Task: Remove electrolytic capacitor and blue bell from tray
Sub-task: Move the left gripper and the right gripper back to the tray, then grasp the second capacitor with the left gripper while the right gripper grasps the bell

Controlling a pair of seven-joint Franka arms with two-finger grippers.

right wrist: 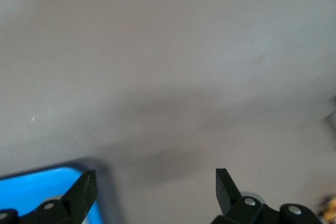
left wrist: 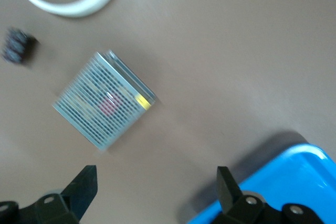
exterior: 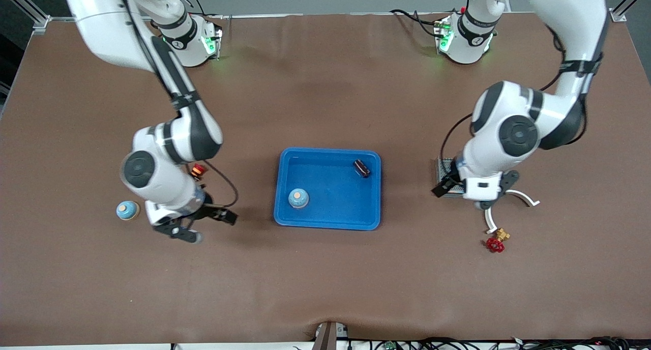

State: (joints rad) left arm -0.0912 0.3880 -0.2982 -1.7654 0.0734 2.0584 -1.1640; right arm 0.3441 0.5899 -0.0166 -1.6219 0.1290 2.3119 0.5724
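A: Claws first, quick. Left claw hangs over the grey mesh box, out past the tray's edge at the left arm's end of the desk; jaws spread wide, nothing in them. Right claw is off the tray toward the right arm's end, also wide open and empty.

B: And the targets?

A: Both in the tray. Blue bell sits in the corner nearer the front camera, on the right arm's end. Electrolytic capacitor lies on its side in the corner diagonal to that.

B: Handling?

A: My guess: the capacitor is light, rigid, a smooth cylinder that could roll, so pinch across the body's middle. The bell looks hard and domed; jaws may slide off the curve, so grab low on the skirt or at the top knob.

B: Counts?

A: One tray, one capacitor, one mesh box. Two bells: one in the tray, another bell on the desk outside, past the right claw. One red valve, one white curved piece, one small red-orange part.
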